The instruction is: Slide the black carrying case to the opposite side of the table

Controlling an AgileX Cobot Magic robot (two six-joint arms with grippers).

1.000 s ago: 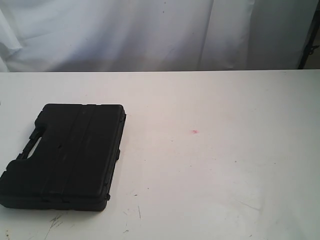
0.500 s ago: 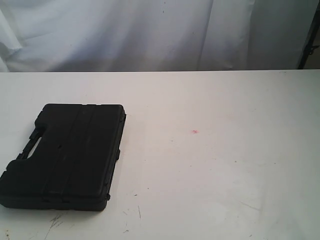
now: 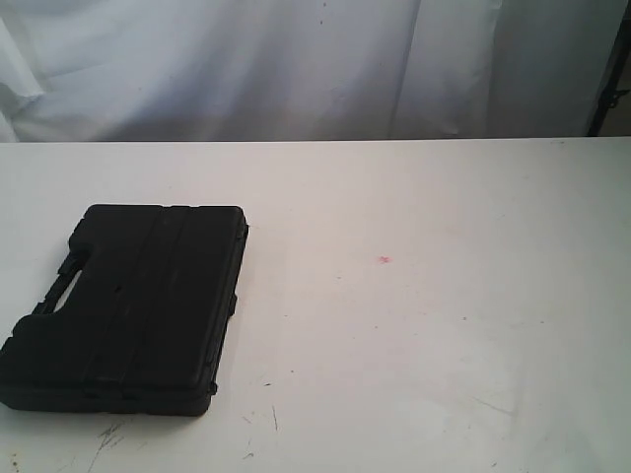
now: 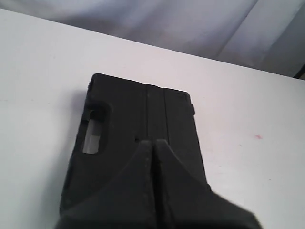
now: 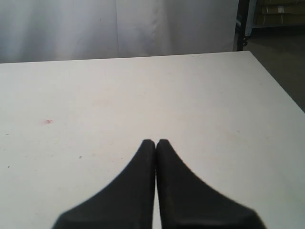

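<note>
Since the left fingers [image 4: 151,147] and right fingers [image 5: 154,145] are both pinched closed, I'd guess push, not grab. Case [image 4: 136,119] sits flat on the counter [image 4: 43,71] just beyond the left fingers, well apart from the right.

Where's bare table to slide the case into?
Bare table runs from the black case rightward to the right edge, only a pink spot on it. The strip between case and white curtain is free too. Crowded: near-left, the case itself.
</note>
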